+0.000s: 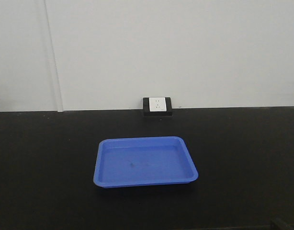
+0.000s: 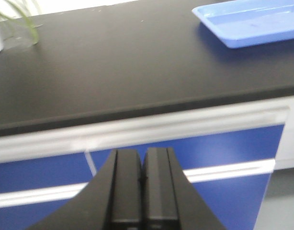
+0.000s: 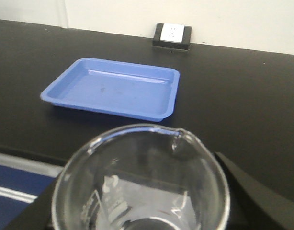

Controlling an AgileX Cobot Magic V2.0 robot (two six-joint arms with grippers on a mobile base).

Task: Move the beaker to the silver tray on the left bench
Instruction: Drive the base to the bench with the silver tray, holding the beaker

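Two pincers were inspected. The left gripper (image 2: 142,179) is clenched, its two black fingers (image 2: 125,191) pressed flat against each other with nothing between them. It hangs in front of the bench (image 2: 137,62), above the level of the matte black top and facing the pale edge strip and the blue cabinet doors (image 2: 223,153). The right gripper (image 3: 142,218) is grasping the beaker (image 3: 137,182): one dark finger (image 3: 257,191) shows at the glass's right side and another dark part at its lower left, though the contact points themselves are hidden behind the glass.

The beaker is upright and clear, with a pouring lip at the upper right of its rim and white printed markings on its wall. It is off the bench, held over the front edge of the black top. It stands apart from the blue tray (image 3: 113,88) and on the near side of it.

The blue tray lies flat on the bench, roughly central in the front view, with a faint dark speck on its floor. Behind it, where the bench meets the white wall (image 1: 161,48), sits a white socket (image 1: 157,105) in a black housing. Green leaves of a plant (image 2: 22,14) show at the far left corner of the left wrist view.
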